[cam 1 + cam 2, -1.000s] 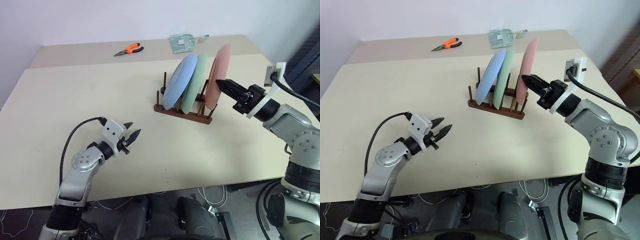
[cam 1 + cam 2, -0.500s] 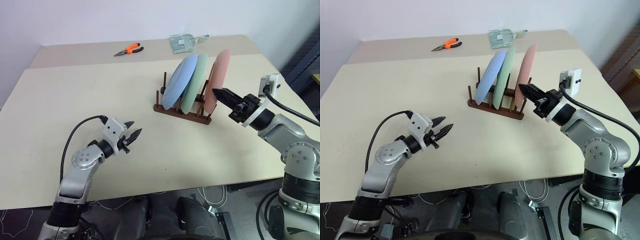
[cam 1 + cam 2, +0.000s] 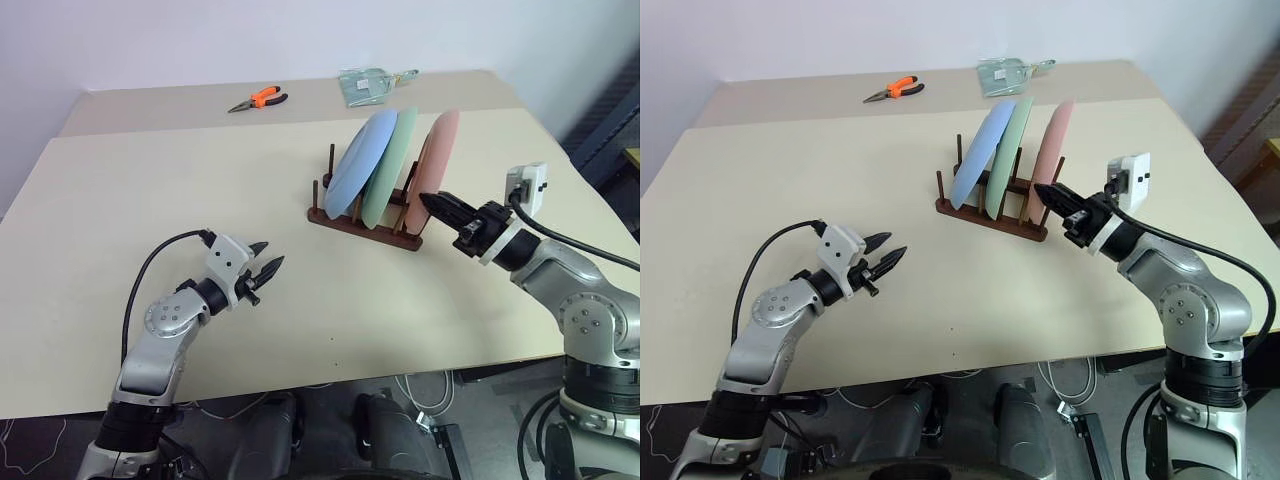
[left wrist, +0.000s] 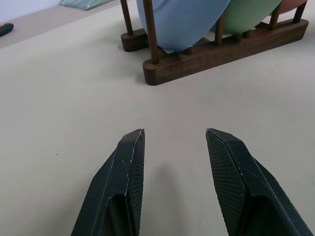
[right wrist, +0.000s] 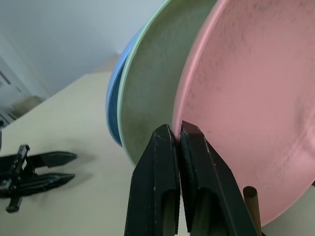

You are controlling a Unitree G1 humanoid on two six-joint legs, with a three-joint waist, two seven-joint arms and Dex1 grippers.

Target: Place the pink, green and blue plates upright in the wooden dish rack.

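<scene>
Pink plate (image 3: 438,160) standing in wooden dish rack (image 3: 365,226), its edge pinched by the clenched right gripper (image 3: 428,200); left gripper (image 3: 266,270) parted, empty.

Light: bright, even, soft.
Shadows: faint, under the wooden dish rack (image 3: 365,222) on the table (image 3: 150,190).
Focus: sharp, no glare.

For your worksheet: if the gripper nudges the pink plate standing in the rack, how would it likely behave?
The pink plate looks rigid and thin, so it would probably tilt as one piece. Standing on edge between the wooden dish rack's pegs, it may rock or lean toward the green plate.
</scene>
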